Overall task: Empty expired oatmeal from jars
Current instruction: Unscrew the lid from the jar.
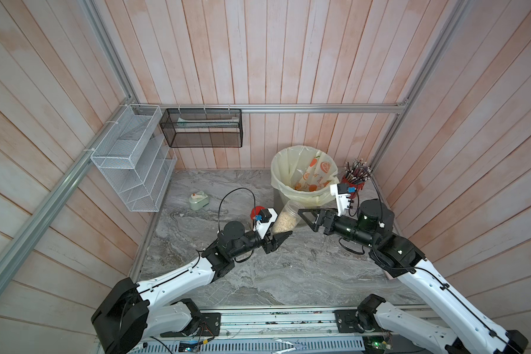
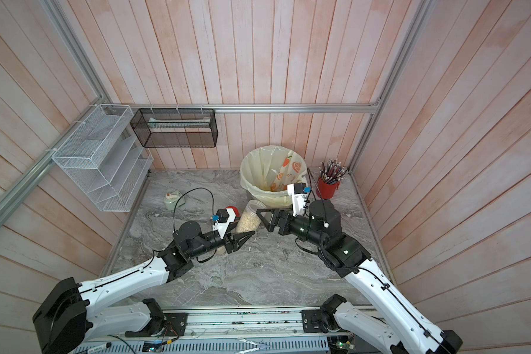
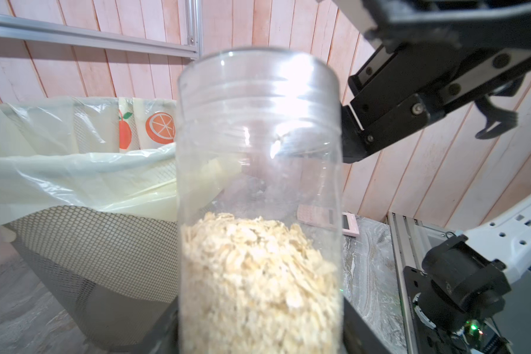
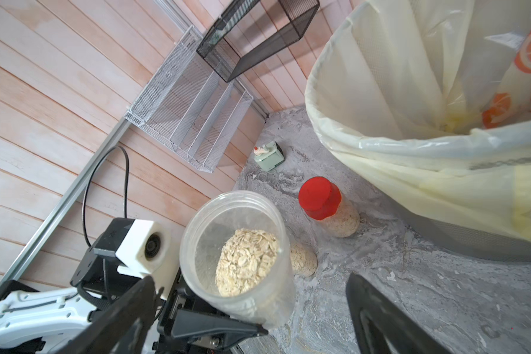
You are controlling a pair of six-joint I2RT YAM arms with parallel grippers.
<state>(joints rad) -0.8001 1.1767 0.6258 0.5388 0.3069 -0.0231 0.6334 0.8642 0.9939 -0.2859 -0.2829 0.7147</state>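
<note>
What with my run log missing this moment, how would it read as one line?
left claw: shut on open jar | oatmeal: in jar | right claw: open beside jar mouth | red-lidded jar: untouched

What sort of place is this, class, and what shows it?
Probably a staged robot test booth rather than a real kitchen: plank walls behind a bare aluminium frame, a marble-look tabletop, and a bagged bin standing on it.
</note>
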